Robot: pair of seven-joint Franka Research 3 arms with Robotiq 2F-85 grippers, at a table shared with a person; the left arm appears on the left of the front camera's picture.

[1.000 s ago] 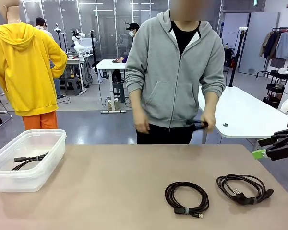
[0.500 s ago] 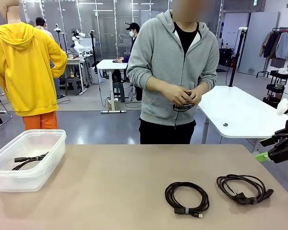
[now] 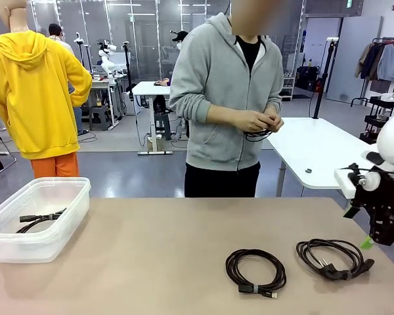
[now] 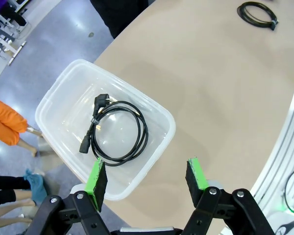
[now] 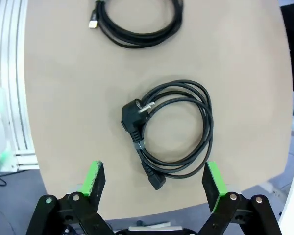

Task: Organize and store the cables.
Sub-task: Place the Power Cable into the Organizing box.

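right gripper [image 5: 152,169] spread wide, empty, above coiled power cord [image 5: 132,120] on table [image 5: 63,98]; usb cable [image 3: 248,287] beside it. left gripper [image 4: 145,166] spread wide, empty, over clear bin [image 4: 159,142] containing third cord [image 4: 101,101].

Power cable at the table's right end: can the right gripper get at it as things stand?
Probably yes: the right gripper hangs open above the power cable, with nothing between them.

Grey floor [image 3: 118,172], white tables [image 3: 323,156], possibly glass partitions [image 3: 144,39].
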